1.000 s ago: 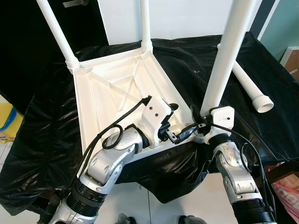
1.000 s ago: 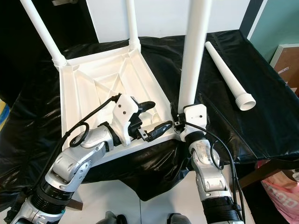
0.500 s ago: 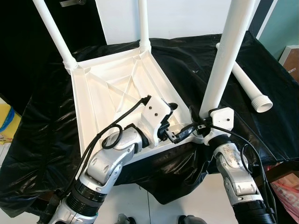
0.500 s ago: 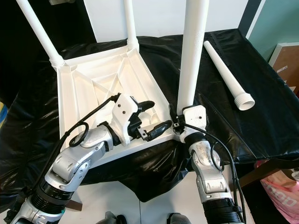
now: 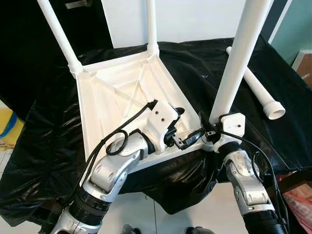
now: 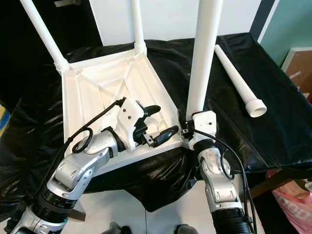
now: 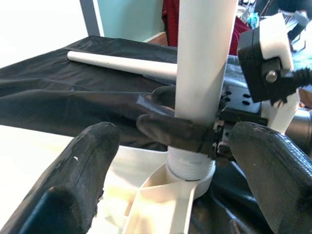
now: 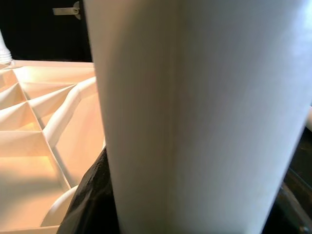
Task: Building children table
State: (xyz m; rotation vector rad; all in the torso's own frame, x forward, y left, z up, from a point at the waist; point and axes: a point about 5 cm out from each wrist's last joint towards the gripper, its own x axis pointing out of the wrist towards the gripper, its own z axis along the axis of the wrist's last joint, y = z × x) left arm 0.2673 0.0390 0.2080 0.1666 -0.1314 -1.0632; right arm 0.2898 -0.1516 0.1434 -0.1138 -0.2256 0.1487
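Observation:
The white children's tabletop (image 5: 112, 97) lies upside down on a black-covered surface. Two white legs (image 5: 58, 34) (image 5: 151, 24) stand in its far corners. A third leg (image 5: 239, 63) stands upright in the near right corner socket (image 7: 187, 170). My right gripper (image 5: 210, 129) is shut around the base of this leg; one black finger (image 7: 170, 131) wraps the tube. My left gripper (image 5: 191, 123) is open over the tabletop's near edge, just left of that corner, with its two fingers (image 7: 87, 161) spread wide. A fourth leg (image 6: 239, 78) lies loose on the cloth to the right.
The black plastic sheet (image 5: 53, 146) hangs over the near edge of the surface, above white floor tiles (image 5: 146, 214). A pink bag (image 5: 300, 200) sits low right and a cardboard box (image 6: 297, 61) stands at the right. A white wall is behind.

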